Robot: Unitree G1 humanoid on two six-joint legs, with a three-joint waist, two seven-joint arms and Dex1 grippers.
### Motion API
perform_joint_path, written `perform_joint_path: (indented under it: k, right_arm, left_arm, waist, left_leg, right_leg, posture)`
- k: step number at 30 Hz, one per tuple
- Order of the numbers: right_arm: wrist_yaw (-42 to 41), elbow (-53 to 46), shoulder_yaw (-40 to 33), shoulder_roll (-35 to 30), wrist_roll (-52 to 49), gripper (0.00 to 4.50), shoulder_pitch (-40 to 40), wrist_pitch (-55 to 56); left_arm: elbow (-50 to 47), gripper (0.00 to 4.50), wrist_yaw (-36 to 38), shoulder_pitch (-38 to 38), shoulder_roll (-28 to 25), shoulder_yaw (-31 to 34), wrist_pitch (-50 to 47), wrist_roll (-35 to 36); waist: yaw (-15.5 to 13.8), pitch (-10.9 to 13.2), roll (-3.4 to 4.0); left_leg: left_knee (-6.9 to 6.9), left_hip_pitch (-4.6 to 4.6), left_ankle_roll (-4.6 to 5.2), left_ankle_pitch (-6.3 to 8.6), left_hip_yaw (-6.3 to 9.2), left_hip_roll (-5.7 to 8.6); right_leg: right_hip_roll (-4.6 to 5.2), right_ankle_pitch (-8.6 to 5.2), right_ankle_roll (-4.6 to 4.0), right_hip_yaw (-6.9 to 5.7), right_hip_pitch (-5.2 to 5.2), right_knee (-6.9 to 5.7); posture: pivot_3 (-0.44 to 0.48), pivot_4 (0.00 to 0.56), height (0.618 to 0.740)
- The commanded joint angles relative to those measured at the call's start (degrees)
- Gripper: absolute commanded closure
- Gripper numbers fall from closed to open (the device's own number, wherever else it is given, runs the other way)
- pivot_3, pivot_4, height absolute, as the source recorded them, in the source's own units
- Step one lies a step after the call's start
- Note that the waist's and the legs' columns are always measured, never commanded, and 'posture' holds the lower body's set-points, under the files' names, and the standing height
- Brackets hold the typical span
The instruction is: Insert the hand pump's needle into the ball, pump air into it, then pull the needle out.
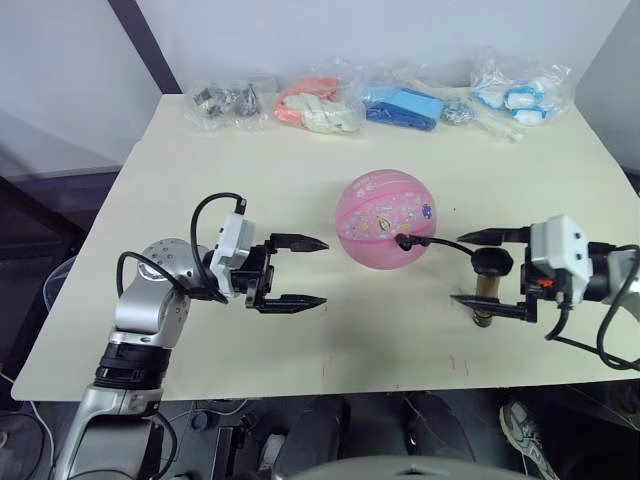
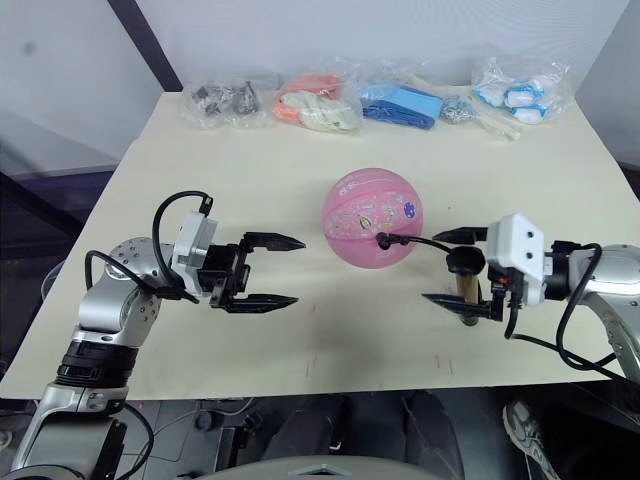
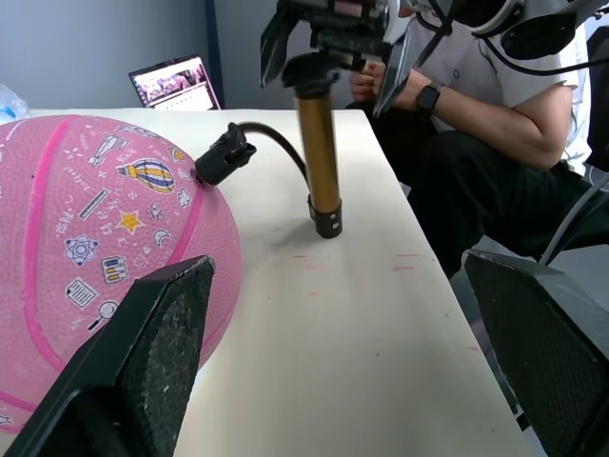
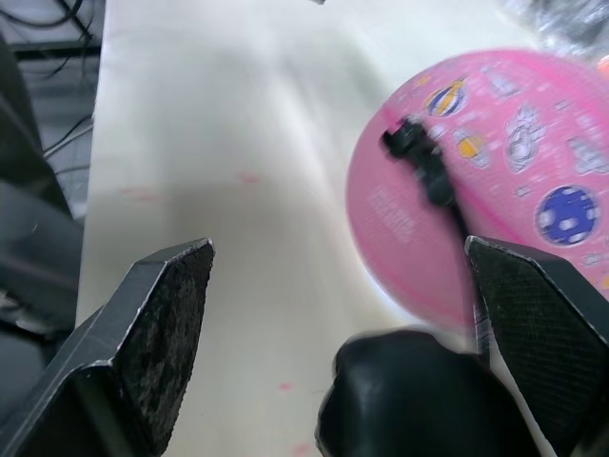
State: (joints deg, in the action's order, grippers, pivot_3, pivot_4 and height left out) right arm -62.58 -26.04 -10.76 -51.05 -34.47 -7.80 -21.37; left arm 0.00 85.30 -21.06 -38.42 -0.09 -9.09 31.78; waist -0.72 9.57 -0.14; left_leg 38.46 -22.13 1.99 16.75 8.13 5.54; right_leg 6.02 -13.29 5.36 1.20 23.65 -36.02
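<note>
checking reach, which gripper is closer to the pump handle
Right. The right gripper is open around the hand pump at its handle; the left gripper hangs open across the ball, well away.

Bright even light, soft shadows, right wrist view motion-blurred, others sharp

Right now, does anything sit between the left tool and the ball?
Nothing visible does. The left tool is open beside the ball, with only bare table between them. The needle fitting sits on the ball's far side, toward the right tool.
</note>
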Motion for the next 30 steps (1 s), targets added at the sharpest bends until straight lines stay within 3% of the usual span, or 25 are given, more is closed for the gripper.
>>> perform_joint_path:
  k: [1,12,20,30]
  right_arm:
    - [0.55,-1.51,-5.08,0.33,-3.81,0.06,1.28,-0.95]
    - [3.87,-3.60,-13.45,3.10,-11.67,0.06,8.05,-4.01]
    - [8.89,-9.25,-18.88,9.68,-13.52,0.06,19.26,-2.55]
    - [9.81,-14.35,-21.00,16.49,-13.06,0.06,29.55,3.01]
  left_arm:
    - [-0.29,0.00,0.65,-0.55,-0.37,1.25,1.12,0.57]
    - [0.76,0.00,1.11,-0.91,-0.25,1.16,1.80,0.45]
    - [2.49,0.00,0.39,-2.25,0.20,1.78,1.59,0.83]
    - [8.94,0.00,-4.80,-10.41,3.29,1.71,0.98,-1.24]
  waist:
    - [0.00,0.00,0.00]
    - [-0.02,0.00,0.00]
    - [-0.13,0.00,-0.01]
    - [0.01,-0.01,-0.01]
  left_leg:
    - [0.00,0.00,0.00,0.00,0.00,0.00]
    - [0.08,0.04,0.00,-0.01,-0.02,0.00]
    - [0.17,0.16,-0.04,-0.04,-0.11,0.01]
    - [0.30,0.34,-0.17,-0.14,-0.19,0.00]
  right_leg:
    - [0.00,0.00,0.00,0.00,0.00,0.00]
    - [0.00,0.00,0.00,0.03,0.00,-0.19]
    - [0.00,-0.01,-0.01,0.16,0.01,-0.53]
    - [-0.11,0.04,-0.07,0.32,-0.02,-0.85]
  posture:
    - [0.000,0.150,0.740]
    - [0.000,0.150,0.740]
    - [0.000,0.150,0.740]
    - [0.000,0.150,0.740]
